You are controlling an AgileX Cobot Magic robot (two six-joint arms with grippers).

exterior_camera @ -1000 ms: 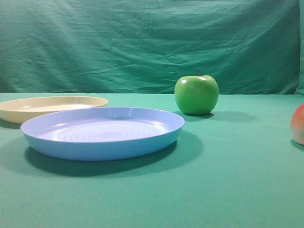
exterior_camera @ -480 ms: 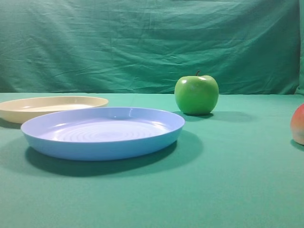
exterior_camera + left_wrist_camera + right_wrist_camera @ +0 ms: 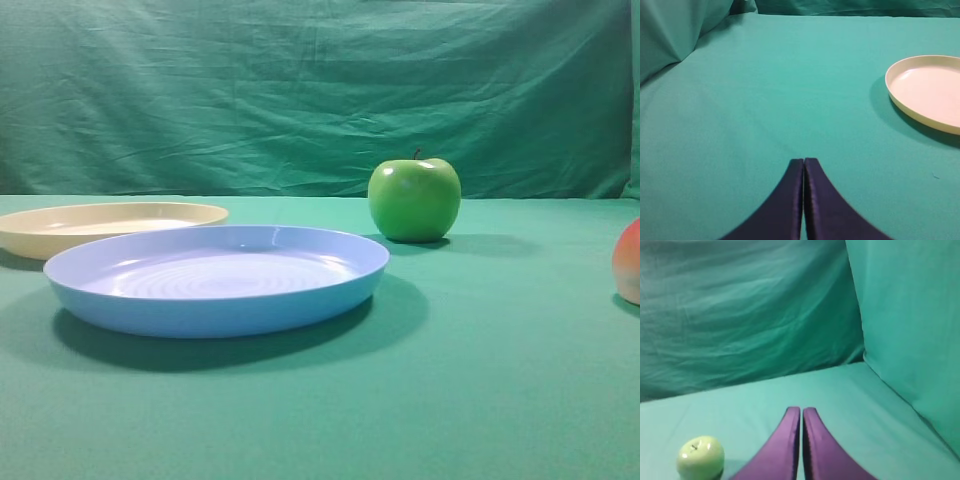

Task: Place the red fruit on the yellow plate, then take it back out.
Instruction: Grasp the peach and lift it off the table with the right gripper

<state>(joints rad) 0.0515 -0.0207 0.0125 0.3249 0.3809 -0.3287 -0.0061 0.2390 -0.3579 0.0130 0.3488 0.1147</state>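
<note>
Both my left gripper (image 3: 803, 167) and right gripper (image 3: 801, 415) are pinched together on nothing, red fruit (image 3: 629, 262) far right, yellow plate (image 3: 105, 226) far left, so grabbing the green apple (image 3: 414, 199) or using the blue plate (image 3: 215, 278) seems the likely slip.

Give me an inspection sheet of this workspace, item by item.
Surface: green cloth, smooth, nothing spilled.
Job's things: red fruit at the right edge, on the cloth, partly cut off; yellow plate at far left, nothing on it.
Clutter: blue plate in front, nothing on it; green apple upright behind it.
Grippers: left gripper shut, holding nothing; right gripper shut, holding nothing.
Cables: nothing seen.
Surroundings: green backdrop, wrinkled.
</note>
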